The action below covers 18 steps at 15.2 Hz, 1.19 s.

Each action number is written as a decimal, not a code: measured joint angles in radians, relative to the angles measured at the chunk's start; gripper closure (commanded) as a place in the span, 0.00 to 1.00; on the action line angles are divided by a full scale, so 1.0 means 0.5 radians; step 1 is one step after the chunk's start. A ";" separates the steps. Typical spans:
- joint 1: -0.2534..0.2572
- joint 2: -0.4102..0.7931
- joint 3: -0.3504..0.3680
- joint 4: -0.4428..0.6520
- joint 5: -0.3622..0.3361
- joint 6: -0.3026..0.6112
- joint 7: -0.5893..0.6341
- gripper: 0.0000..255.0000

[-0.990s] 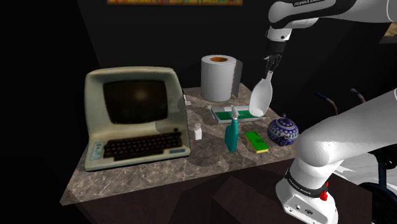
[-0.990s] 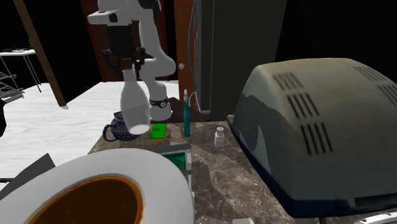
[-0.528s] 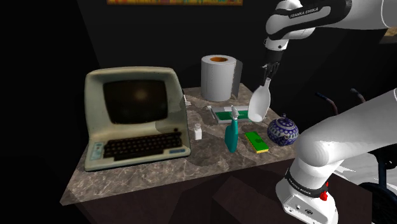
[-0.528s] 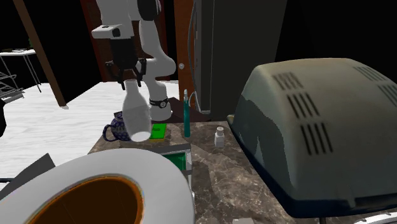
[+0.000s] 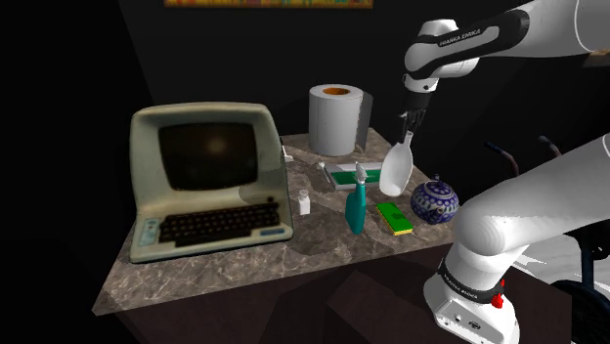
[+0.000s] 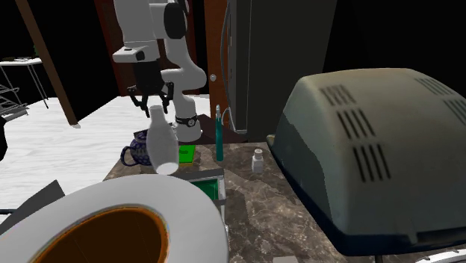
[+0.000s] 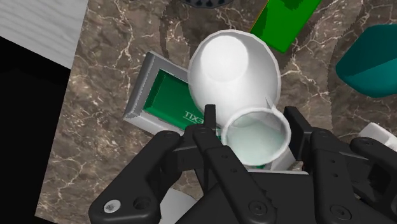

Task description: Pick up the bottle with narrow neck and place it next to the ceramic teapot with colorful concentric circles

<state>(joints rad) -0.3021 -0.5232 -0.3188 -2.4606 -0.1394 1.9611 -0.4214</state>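
Neck of the white bottle is being clasped by the gripper | bottle is being held tilted in the air, near the blue-patterned teapot, its base below the teapot's lid level, to the shoulder view's left of it.

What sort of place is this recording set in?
Probably a room in a house, perhaps a study corner: a marble-topped table carries a vintage computer terminal, a paper roll and a blue patterned teapot. The exact room type is a guess.
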 measured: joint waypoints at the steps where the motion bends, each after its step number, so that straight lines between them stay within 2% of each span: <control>1: 0.000 0.007 -0.004 -0.022 -0.001 0.029 -0.001 1.00; 5: -0.001 0.047 -0.023 -0.102 -0.006 0.148 -0.007 1.00; 11: -0.002 0.048 -0.024 -0.121 -0.008 0.169 -0.005 1.00; 12: -0.002 0.048 -0.024 -0.121 -0.008 0.170 -0.005 0.00; 18: -0.002 0.047 -0.024 -0.121 -0.008 0.170 -0.005 0.00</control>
<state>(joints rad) -0.3030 -0.4996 -0.3308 -2.5211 -0.1435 2.0461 -0.4240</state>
